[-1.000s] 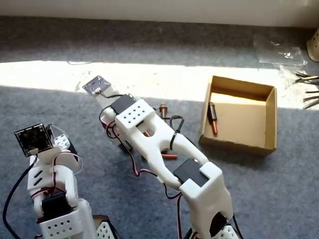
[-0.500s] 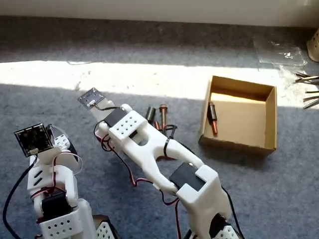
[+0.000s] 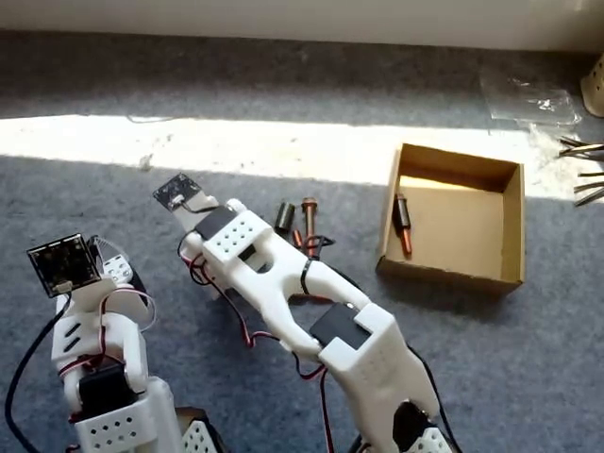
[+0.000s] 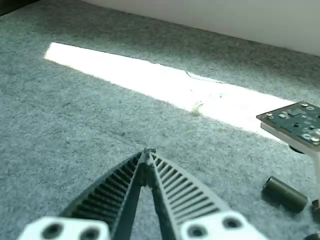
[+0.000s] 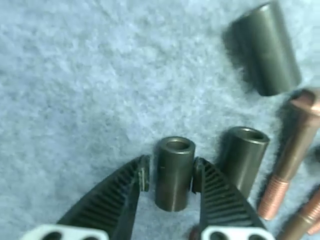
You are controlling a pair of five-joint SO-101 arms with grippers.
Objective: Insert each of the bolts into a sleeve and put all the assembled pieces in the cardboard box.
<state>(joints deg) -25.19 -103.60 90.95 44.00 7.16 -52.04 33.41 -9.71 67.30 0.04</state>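
— Where's the sleeve (image 5: 174, 180)?
— On its side on the carpet (image 5: 75, 75), between the right gripper's (image 5: 170, 172) jaws, which are narrowly parted around it. A bolt (image 5: 292, 145) lies near.
— Left gripper (image 4: 148, 159)?
— Jaws pressed together above the carpet. One assembled piece (image 3: 402, 225) lies in the cardboard box (image 3: 512, 222).

Your high camera looks down over the carpet (image 3: 528, 359); left wrist camera looks low across it toward the lying sleeve (image 4: 284, 193); right wrist camera sits close above that sleeve.

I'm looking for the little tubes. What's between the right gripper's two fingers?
A dark sleeve lies on its side on the carpet between the right gripper's fingers, seen in the right wrist view.
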